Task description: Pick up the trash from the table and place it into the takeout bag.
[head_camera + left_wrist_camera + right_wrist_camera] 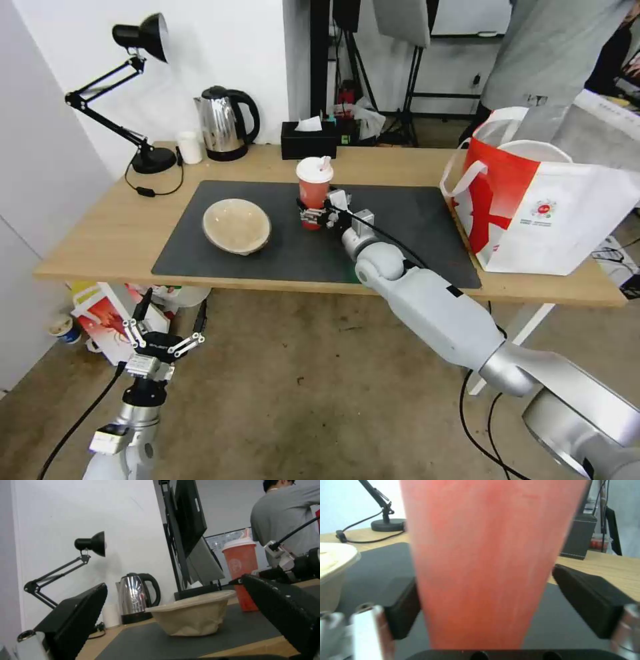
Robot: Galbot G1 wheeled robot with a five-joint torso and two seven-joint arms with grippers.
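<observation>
Two claws show in the head view: the right claw (312, 217), mid-frame, straddles the red cup (314, 190) on the surface (120, 227), one pad touching, one apart up close; the left claw (167, 327) hangs wide, lower left.

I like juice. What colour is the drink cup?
Red cup with a white lid, clearest in the head view.

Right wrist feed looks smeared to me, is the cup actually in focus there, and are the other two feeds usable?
Right wrist view: the red cup is too close, a soft streaky blur between the right gripper fingers; the table behind reads fine. Head view: evenly lit and sharp, straight edges bowing toward the corners. Left wrist view: beige bowl and kettle clear, the left gripper fingers dark and soft up close.
</observation>
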